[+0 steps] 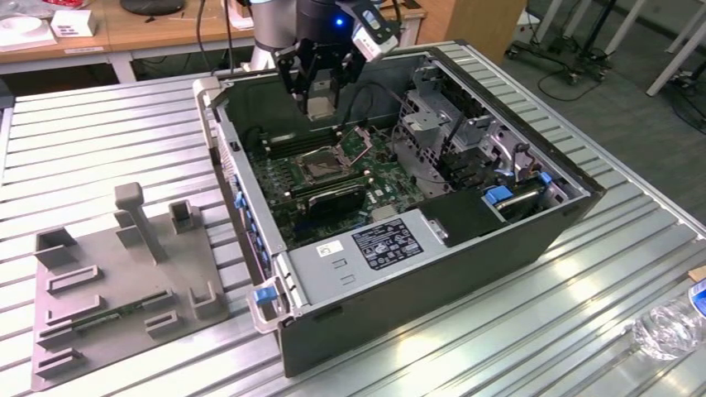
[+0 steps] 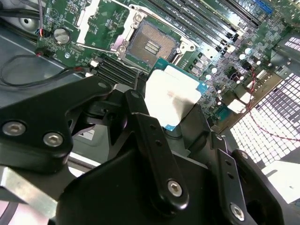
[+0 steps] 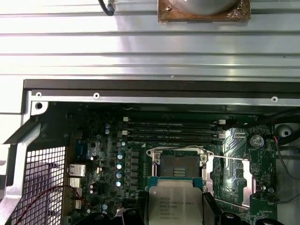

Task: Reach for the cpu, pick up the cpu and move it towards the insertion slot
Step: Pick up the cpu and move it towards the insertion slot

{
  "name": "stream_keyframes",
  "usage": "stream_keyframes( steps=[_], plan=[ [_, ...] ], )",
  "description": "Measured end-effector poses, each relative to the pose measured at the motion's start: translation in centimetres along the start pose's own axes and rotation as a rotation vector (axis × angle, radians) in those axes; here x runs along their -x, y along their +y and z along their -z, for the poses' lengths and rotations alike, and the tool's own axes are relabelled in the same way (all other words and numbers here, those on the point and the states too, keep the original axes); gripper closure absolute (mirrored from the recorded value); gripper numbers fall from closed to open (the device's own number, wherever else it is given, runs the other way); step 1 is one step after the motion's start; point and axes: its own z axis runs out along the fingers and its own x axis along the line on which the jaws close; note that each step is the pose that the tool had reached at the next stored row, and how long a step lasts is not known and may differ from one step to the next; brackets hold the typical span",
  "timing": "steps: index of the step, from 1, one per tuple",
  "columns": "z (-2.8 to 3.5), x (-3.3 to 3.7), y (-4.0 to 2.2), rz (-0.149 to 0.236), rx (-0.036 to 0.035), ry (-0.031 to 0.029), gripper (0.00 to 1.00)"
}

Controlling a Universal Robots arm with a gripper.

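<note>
The cpu [image 1: 319, 104], a small square chip with a silvery-white top, hangs between my gripper's black fingers above the open computer case. My gripper [image 1: 319, 109] is shut on it. In both wrist views the cpu [image 2: 169, 96] [image 3: 174, 205] shows its metal top and green rim, held just beside and above the insertion slot. The insertion slot [image 2: 152, 45] [image 3: 179, 166] [image 1: 320, 162] is a square socket with a shiny frame and dark centre on the green motherboard, with its retaining lever swung open. Chip and socket are apart.
The case walls [image 1: 226, 153] surround the motherboard. Long black memory slots [image 3: 171, 131] lie beside the socket, and a drive cage [image 1: 441, 124] and power supply [image 1: 386, 241] stand close by. A grey fixture plate [image 1: 121, 289] lies at the exterior view's left, and a water bottle [image 1: 667, 327] at its right.
</note>
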Motion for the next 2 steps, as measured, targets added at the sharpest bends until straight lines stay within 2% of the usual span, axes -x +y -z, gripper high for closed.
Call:
stream_keyframes(
  steps=[2],
  plan=[
    [0.00,0.00,0.00,0.000,0.0000,0.0000,0.46]
  ],
)
